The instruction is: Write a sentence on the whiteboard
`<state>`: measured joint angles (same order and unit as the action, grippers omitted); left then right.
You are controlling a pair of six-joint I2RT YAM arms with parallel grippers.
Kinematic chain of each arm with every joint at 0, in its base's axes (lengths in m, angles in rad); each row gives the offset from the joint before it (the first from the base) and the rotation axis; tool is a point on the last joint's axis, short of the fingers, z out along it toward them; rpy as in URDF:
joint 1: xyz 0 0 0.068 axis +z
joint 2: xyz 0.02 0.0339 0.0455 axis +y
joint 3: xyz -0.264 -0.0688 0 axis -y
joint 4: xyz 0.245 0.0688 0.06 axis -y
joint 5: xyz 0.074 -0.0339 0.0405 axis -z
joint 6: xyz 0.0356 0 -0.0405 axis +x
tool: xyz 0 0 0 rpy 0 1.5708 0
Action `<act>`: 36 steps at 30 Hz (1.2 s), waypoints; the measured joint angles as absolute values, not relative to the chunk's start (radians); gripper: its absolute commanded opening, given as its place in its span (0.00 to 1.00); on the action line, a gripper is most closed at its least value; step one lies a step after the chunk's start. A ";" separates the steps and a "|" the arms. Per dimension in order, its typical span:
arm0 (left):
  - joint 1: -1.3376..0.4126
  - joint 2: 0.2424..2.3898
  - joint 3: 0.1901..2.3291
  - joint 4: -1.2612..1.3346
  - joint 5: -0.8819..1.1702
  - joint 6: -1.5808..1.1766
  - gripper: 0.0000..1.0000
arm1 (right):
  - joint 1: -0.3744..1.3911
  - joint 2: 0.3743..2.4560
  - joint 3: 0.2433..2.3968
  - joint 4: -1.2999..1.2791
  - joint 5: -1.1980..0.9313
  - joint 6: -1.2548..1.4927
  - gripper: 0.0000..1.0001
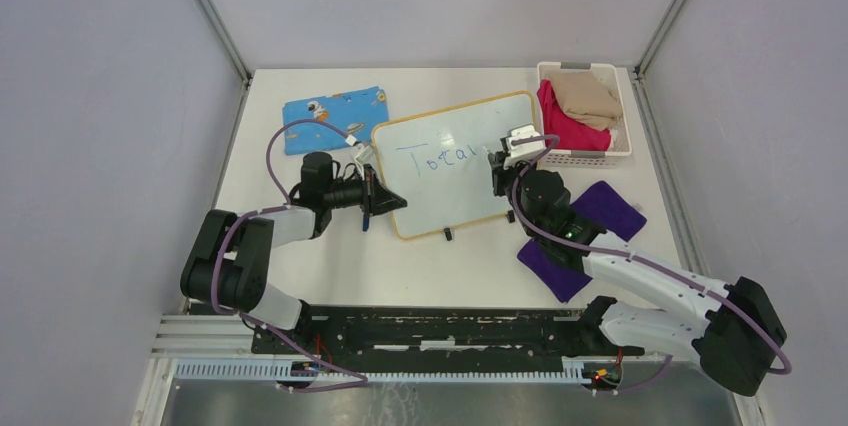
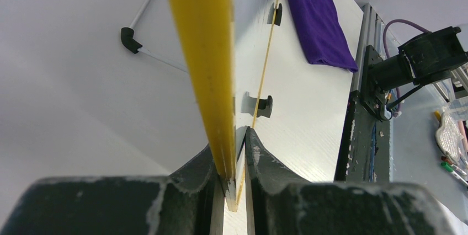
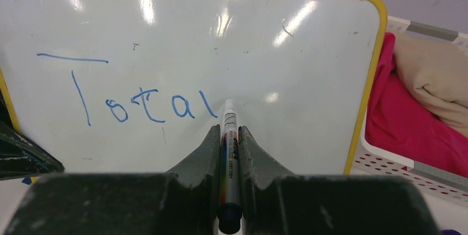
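We see a white rectangular surface (image 1: pixel 320 276) carrying everything, and near its centre the flat white whiteboard with rounded corners and a thin yellow rim (image 1: pixel 455 201), turned slightly askew, two small black clips on its long edge at 6 o'clock. At 1 o'clock from the board, just beside its corner, stands a white perforated plastic basket (image 1: pixel 585 68) holding a folded pink cloth (image 1: pixel 570 126) and a beige cloth (image 1: pixel 590 96). At 4 o'clock from the board a purple cloth (image 1: pixel 610 208) lies flat, partly under the right arm. At 10 o'clock, near the far edge of the surface, lies a blue cloth printed with small figures (image 1: pixel 335 116). The left gripper (image 2: pixel 234 135) reaches in from 9 o'clock, its jaws clenched on the board's yellow rim at that side. The right gripper (image 3: pixel 227 130) comes in at the board's 3 o'clock side, its jaws grasping a slim white marker with a dark end (image 3: pixel 229 158), whose tip meets the board face. The thin blue handwritten writing (image 3: pixel 138 102) sits in the board's upper half and reads roughly "Total"; the marker tip stands just at 3 o'clock of its last stroke.
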<state>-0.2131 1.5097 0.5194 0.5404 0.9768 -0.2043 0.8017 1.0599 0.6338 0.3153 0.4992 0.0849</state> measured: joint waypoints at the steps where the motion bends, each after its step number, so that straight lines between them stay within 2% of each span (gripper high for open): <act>1: -0.214 1.510 0.520 0.540 0.977 -0.204 0.17 | 0.797 1.061 0.642 0.315 0.499 0.084 0.00; 21: -0.217 1.506 0.527 0.524 0.971 -0.204 0.17 | 0.770 1.122 0.698 0.315 0.474 0.093 0.00; 36: -0.218 1.506 0.532 0.513 0.969 -0.204 0.17 | 0.772 1.076 0.602 0.315 0.421 0.143 0.00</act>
